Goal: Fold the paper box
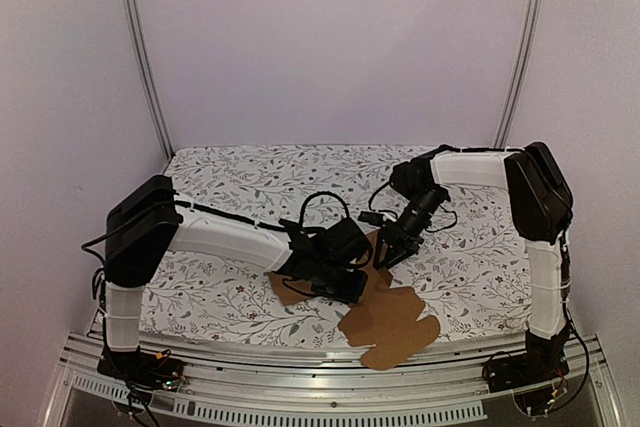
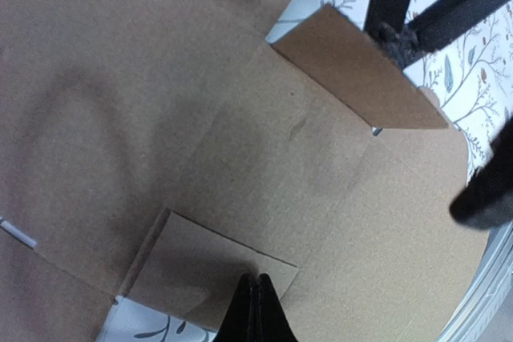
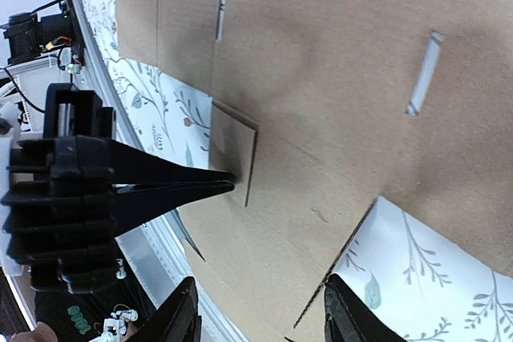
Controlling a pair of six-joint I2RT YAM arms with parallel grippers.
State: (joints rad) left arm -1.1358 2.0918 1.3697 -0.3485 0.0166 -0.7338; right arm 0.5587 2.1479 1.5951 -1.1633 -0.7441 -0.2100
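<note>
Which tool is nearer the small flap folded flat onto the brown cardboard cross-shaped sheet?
Left. The shut left tool touches that flap at its edge. The open right tool hovers across the brown cardboard sheet, by the other, raised flap.

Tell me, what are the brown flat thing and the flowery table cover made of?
The paper box looks like plain brown cardboard, matte: a grainy, fibrous face with pressed creases and cut slots. The table cover is probably printed cloth, though it could be vinyl; the leafy pattern lies flat and dull.
</note>
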